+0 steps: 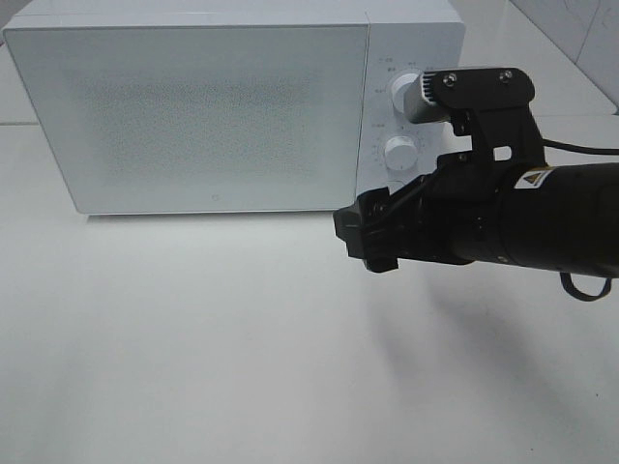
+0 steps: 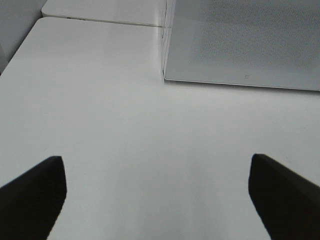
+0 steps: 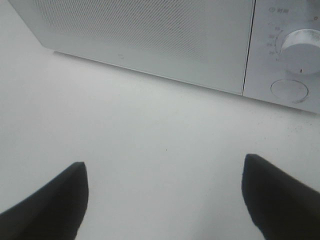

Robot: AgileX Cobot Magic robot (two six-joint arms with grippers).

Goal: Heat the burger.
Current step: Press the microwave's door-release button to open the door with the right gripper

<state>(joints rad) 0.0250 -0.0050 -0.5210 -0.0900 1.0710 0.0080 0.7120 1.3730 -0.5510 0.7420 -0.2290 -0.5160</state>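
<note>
**Fig. 1. Pincers free before a shut microwave**

Nearest you, over the white table (image 1: 193,367), your right pincer (image 1: 366,237) hovers spread wide and holds nothing. Your left pincer (image 2: 157,200) is equally wide and holds nothing. Behind them stands the microwave (image 1: 193,106), its frosted door (image 1: 145,58) shut. The burger is not in view. It probably sits behind that door, though you cannot confirm it. The likely step is setting the 2 knobs: meet the lower knob (image 1: 398,153) square-on, grip its rim evenly, and turn without shoving the microwave back.
</note>
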